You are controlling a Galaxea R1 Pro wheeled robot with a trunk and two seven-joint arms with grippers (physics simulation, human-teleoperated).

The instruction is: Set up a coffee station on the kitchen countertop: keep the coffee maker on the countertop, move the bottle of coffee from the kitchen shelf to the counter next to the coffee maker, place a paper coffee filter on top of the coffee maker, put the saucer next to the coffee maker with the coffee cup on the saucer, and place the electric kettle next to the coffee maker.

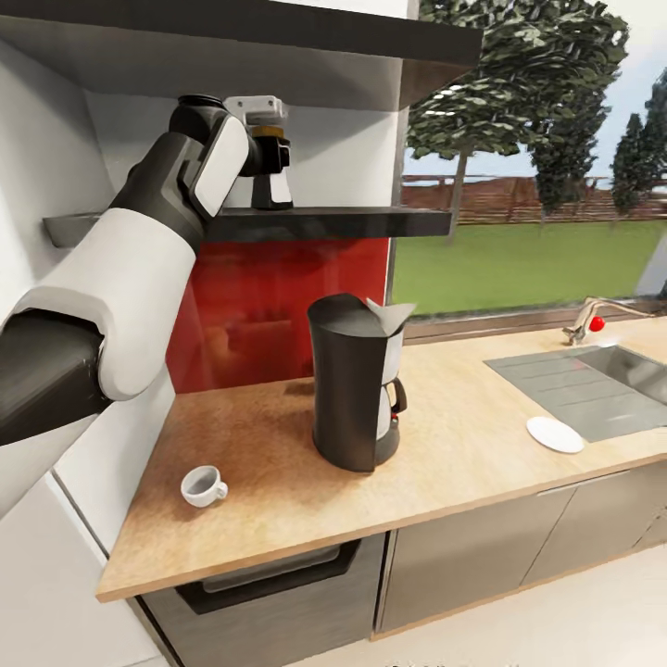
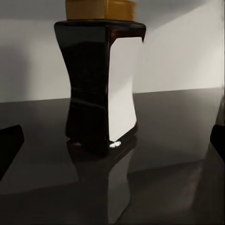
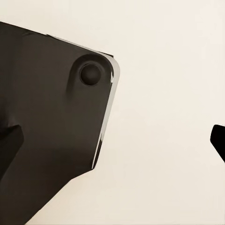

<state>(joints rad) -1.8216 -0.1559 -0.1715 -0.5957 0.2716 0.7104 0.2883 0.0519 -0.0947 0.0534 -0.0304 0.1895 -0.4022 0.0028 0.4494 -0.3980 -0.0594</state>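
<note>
The coffee bottle (image 1: 270, 171), dark with an orange lid and a white label, stands upright on the dark kitchen shelf (image 1: 371, 222). My left arm reaches up to it. In the left wrist view the bottle (image 2: 101, 89) stands ahead of my open left gripper (image 2: 112, 143), its fingertips (image 2: 10, 143) at the picture's edges, not touching it. The black coffee maker (image 1: 352, 398) stands on the wooden countertop (image 1: 278, 519) with a paper filter (image 1: 389, 317) on top. A white cup (image 1: 202, 485) lies near the counter's left front. The white saucer (image 1: 555, 434) rests by the sink. My right gripper (image 3: 112, 140) is open and holds nothing.
A steel sink (image 1: 593, 380) with a faucet (image 1: 588, 324) takes up the counter's right end. A hood or cabinet (image 1: 278, 46) overhangs the shelf. Behind the counter is a red backsplash (image 1: 278, 296), beside a window. An oven sits below the counter's front edge.
</note>
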